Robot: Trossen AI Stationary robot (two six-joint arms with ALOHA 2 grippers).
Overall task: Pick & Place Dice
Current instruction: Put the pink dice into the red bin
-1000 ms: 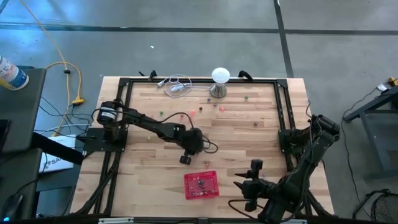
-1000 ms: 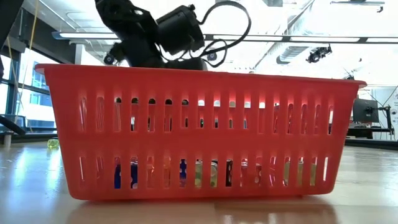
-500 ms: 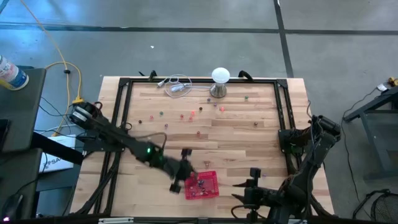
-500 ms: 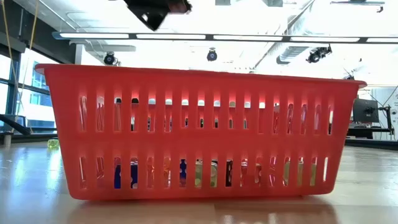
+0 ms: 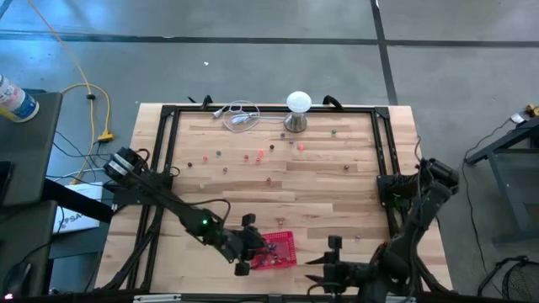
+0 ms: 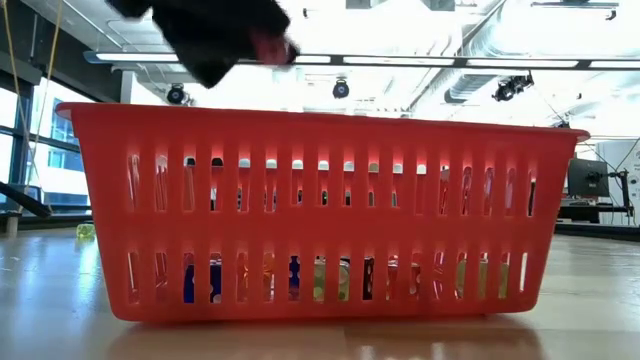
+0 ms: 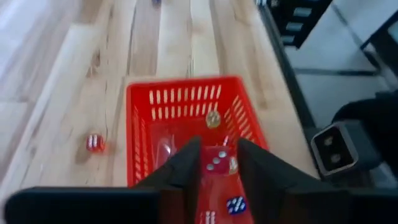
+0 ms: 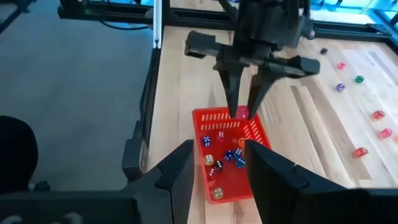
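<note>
My left end effector hovers over the red basket, fingers parted around a red die; right end effector open at five o'clock.

Red mesh basket, ball-topped stand

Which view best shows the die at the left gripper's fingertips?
Left wrist view: the red die sits between the left gripper fingers over the red basket. Right wrist view shows it small; low view blurs it; high view hides it.

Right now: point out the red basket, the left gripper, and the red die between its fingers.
red basket (image 7: 180, 93): left wrist view, far wall.
left gripper (image 7: 217, 163): left wrist view, between fingertips.
red die (image 7: 216, 160): left wrist view, top face.
</note>
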